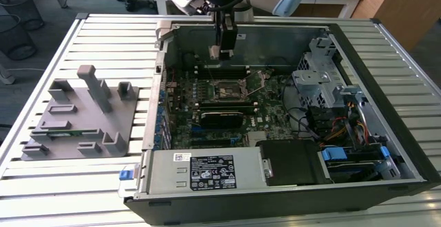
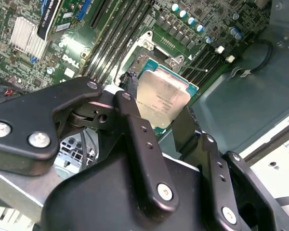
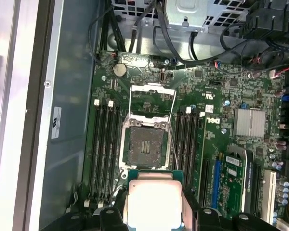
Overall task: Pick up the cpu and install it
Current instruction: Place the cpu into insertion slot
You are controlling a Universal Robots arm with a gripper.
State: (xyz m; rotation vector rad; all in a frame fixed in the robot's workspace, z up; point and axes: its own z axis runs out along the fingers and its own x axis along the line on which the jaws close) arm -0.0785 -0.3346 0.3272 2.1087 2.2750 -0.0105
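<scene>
The picking-up is done. The gripper (image 2: 161, 120) is clamped on the cpu (image 2: 164, 98), with a black finger against each of two opposite edges, and the shiny metal top shows in both wrist views. From where I stand, the arm hangs over the open computer case (image 1: 406, 134), near its far wall in the exterior view. The chip is held in the air above the motherboard (image 3: 207, 96) and touches nothing but the fingers.

The installing is not done. The socket (image 3: 145, 147) lies bare in the middle of the board, between the two banks of memory slots. Its load frame (image 3: 152, 96) is swung up out of the way, so the seat stands ready. In the first wrist view the chip sits just beside the socket's edge, not squarely over it. I judge the whole seating is left: the chip is not in the socket and the frame is not closed.

The grey parts fixture (image 1: 76, 113) sits toward the exterior view's left edge of the slatted table (image 1: 103, 36).
</scene>
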